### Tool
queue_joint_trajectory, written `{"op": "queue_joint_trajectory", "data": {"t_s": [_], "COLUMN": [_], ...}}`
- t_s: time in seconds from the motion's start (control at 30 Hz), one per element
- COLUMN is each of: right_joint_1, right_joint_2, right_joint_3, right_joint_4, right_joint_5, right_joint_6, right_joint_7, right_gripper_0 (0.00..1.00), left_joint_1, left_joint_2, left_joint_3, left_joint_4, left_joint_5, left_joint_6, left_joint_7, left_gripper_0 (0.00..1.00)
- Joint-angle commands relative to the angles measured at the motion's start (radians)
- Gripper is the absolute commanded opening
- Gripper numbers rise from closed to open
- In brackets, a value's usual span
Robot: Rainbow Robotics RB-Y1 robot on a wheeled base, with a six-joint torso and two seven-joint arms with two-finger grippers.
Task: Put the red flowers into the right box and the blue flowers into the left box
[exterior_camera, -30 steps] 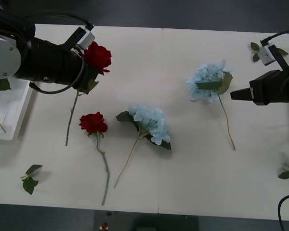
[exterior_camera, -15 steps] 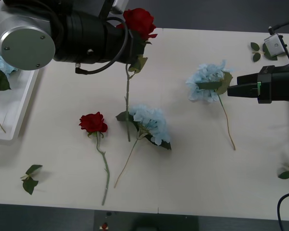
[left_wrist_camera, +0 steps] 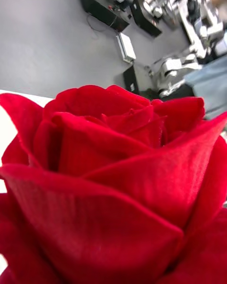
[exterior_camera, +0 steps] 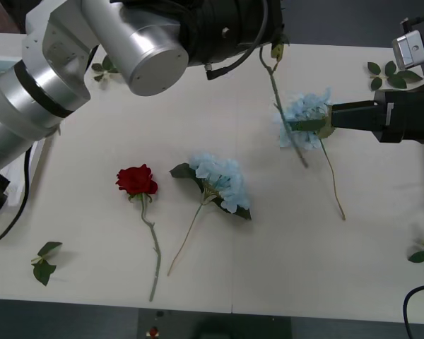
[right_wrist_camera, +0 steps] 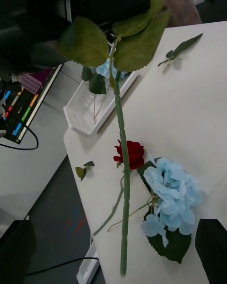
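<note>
Over the table [exterior_camera: 339,268], the left arm carries a red rose [left_wrist_camera: 113,184], stem [right_wrist_camera: 124,180] dangling.

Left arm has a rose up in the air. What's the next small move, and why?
Probably ease the open right gripper toward the rose stem and close on it: the stem hangs from the left gripper, just off the right one's tip.

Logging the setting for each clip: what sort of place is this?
Probably a robotics lab or workshop: a plain white table laid with artificial flowers, cables on a grey floor, and more robot arms and machines beyond the held rose.
</note>
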Motion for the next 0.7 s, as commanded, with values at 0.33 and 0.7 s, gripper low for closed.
{"op": "queue_joint_trajectory", "data": {"t_s": [0.33,0.7], "right_joint_1": [0.001,-0.005], "right_joint_2": [0.045,0.053], "right_joint_3": [0.063,0.076], "right_joint_4": [-0.037,-0.037], "right_joint_5": [0.017,0.037], "right_joint_6": [-0.101,-0.118], "right_joint_7": [-0.075,-0.090], "right_gripper_0": [0.99,0.00], "left_joint_1": [-0.069,-0.069], "left_joint_2": [-0.046,-0.054], "left_joint_3": [0.021,0.021], "left_joint_4": [-0.003,-0.002], "left_joint_5": [-0.051,-0.070], "left_joint_6": [-0.008,-0.008], "left_joint_7": [0.123,0.143], "left_gripper_0": [0.00,0.00]}}
